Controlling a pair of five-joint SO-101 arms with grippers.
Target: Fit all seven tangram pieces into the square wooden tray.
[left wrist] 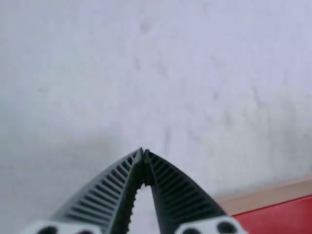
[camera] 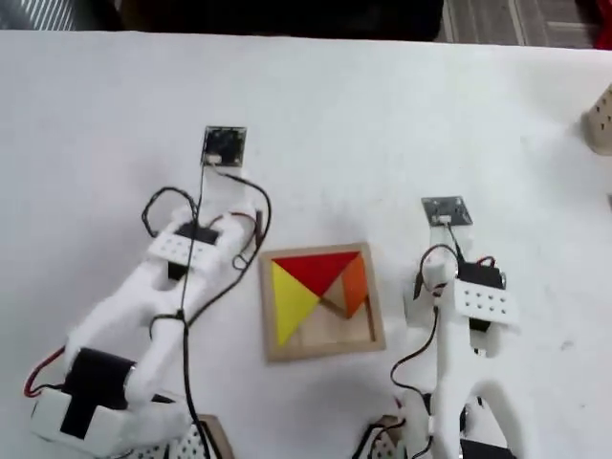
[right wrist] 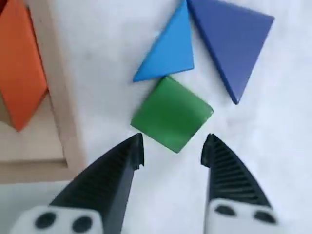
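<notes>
Looked down on a white table (camera: 382, 105), matte from above, faintly scuffed and speckled up close. Picked out, past its far edge, a dark band of room and a patch of striped flooring (camera: 497, 19) off to one side. Caught a beige perforated block (camera: 601, 120) poking in at the table's right edge. Found the square wooden tray (camera: 325, 348) lying flat on the table between the two arms, toward the robot's side. Counted four pieces inside: a red triangle (camera: 316, 268) along the far wall, a yellow triangle (camera: 289, 301) down the left wall, an orange piece (camera: 355, 285) at the right and a small brown triangle between them, all meeting near the centre, with bare wood across the near half. Spotted the left claw (left wrist: 143, 155) pressed together, tips meeting, gripping nothing, over bare table just beside a corner of the tray. Saw the right claw (right wrist: 171, 146) spread wide and empty, straddling the nearest corner of a green square (right wrist: 171, 113) on the table just outside the tray's wall. Noted a light blue triangle (right wrist: 168, 51) right up against the green square's far corner, and a dark blue triangle (right wrist: 234, 39) alongside it. Could not confirm contact between right claw and green square.
</notes>
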